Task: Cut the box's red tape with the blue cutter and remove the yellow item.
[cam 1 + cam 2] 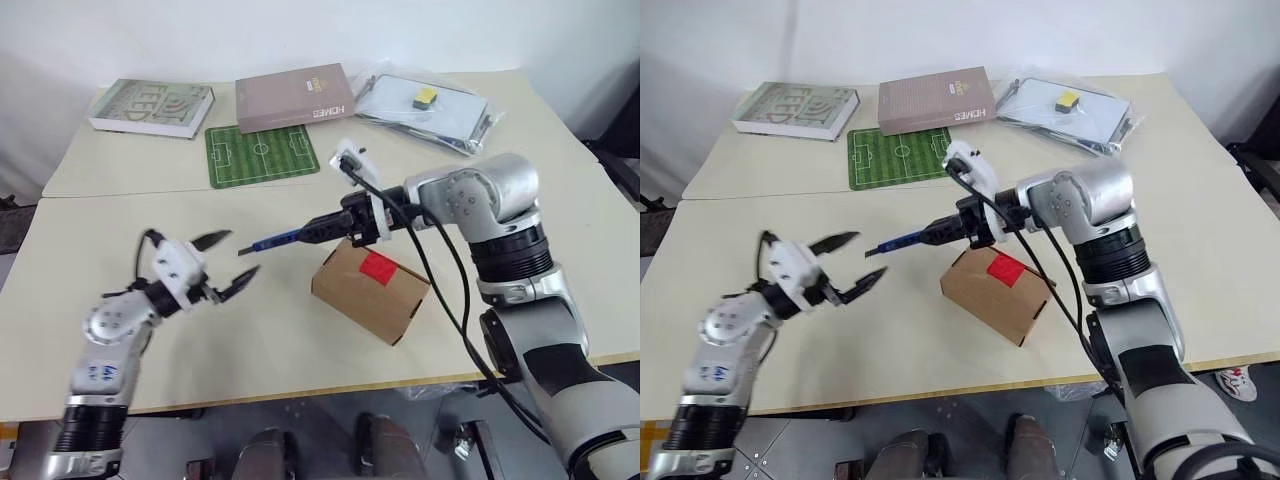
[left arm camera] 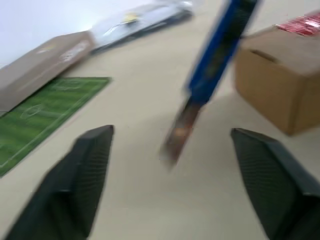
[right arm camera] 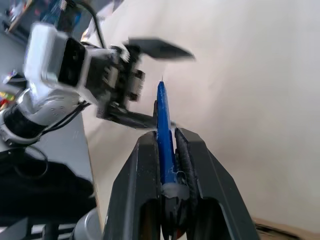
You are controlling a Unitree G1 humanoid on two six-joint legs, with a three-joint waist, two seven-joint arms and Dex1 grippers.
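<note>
- Clamping the blue cutter (image 1: 283, 238) between its two closed fingers, the right gripper (image 1: 335, 226) hung above the table (image 1: 300, 330), pointing toward the left of the scene.
- The cutter's free end reached leftward past the box (image 1: 368, 292) and ended just short of the left gripper (image 1: 228, 262), not touching it.
- The left gripper stood at the near left with its fingers (image 2: 85, 175) spread wide and nothing between them; the cutter's tip lay ahead of the gap.
- The box, a brown cardboard carton, rested on the table near the middle, just below and to the right of the held cutter, turned at an angle to the table edge.
- The red tape (image 1: 378, 266) sat on the box's top face, over the flap seam; the flaps were closed.
- Along the far side of the table lay, from left to right, a grey-green book (image 1: 152, 107), a brownish-pink book (image 1: 296, 96) and a clear plastic bag (image 1: 425, 108) holding a yellow block (image 1: 425, 97).
- A green football-pitch mat (image 1: 262, 154) lay just nearer than the brownish-pink book.
</note>
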